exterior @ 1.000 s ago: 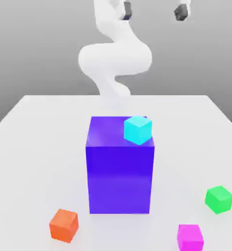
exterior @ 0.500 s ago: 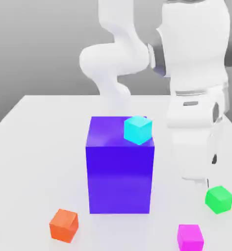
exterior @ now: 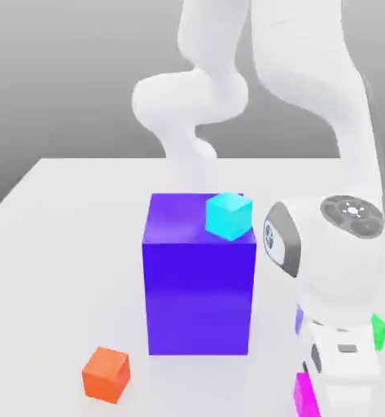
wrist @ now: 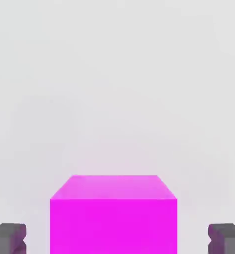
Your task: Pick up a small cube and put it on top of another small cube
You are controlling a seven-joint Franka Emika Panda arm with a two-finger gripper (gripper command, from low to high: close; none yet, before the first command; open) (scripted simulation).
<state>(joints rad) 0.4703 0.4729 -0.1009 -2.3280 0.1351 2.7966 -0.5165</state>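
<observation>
magenta cube point(wrist: 113, 214) | gripper point(wrist: 117, 237) spread wide, one finger at its 3 and one at its 9 | step: pre-grasp | next you clamp, then lift

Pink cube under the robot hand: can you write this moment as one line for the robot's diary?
phase: lining up grasp | gripper: open, straddling small magenta cube | cube: on white table, not lifted

Cyan cube point(exterior: 229, 216) atop tall blue block point(exterior: 199, 281).
</observation>
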